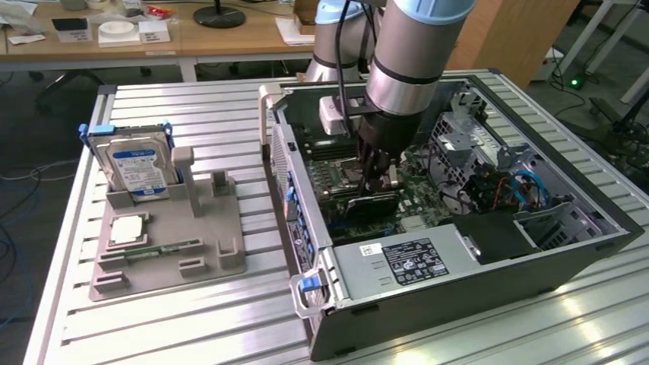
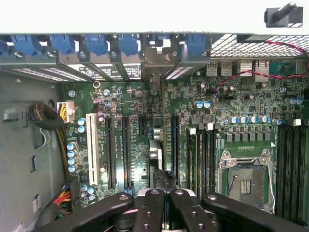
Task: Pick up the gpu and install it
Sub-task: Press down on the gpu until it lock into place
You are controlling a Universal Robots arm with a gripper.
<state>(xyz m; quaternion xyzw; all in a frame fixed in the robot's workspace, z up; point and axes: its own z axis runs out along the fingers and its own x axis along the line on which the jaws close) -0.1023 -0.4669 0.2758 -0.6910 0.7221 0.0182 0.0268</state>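
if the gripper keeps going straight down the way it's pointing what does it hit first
Most likely the motherboard. The gripper, shut on the gpu, points down into the open computer case; the card's lower edge would touch first, though depth is unclear.

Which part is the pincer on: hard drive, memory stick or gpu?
The gpu, the dark card inside the open case, gripped by the shut pincer. The hard drive and memory stick sit outside on the grey holder.

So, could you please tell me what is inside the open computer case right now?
Inside the computer case sit the green motherboard, a power supply and the gripper, shut on the gpu. The slot beneath the card is covered.
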